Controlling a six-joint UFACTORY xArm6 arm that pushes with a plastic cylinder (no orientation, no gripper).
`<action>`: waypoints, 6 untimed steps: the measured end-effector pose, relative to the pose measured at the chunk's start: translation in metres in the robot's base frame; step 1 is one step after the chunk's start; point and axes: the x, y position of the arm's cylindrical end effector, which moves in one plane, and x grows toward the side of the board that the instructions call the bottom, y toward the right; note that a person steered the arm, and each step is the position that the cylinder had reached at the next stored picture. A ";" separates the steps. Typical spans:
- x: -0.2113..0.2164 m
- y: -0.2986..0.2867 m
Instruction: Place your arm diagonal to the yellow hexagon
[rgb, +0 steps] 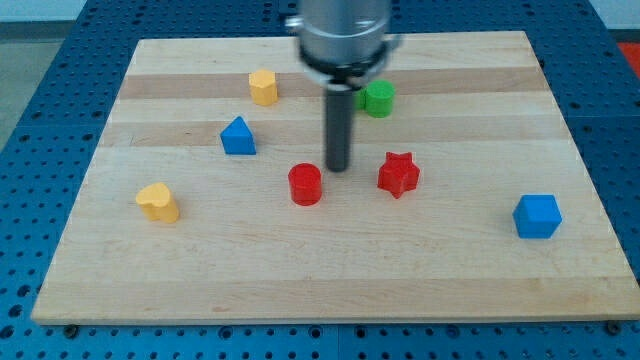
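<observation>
The yellow hexagon (263, 87) stands near the view's top, left of centre, on the wooden board (200, 280). My tip (339, 167) rests on the board below and to the right of the hexagon, well apart from it. The tip sits between the red cylinder (305, 185) on its lower left and the red star (398, 175) on its right, touching neither.
A blue triangular block (238, 136) lies below the hexagon. A green cylinder (378, 98) stands right of the rod, near the top. A yellow heart block (158, 202) is at the left and a blue cube (537, 216) at the right.
</observation>
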 end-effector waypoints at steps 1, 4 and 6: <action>0.013 -0.097; -0.033 -0.095; -0.018 -0.059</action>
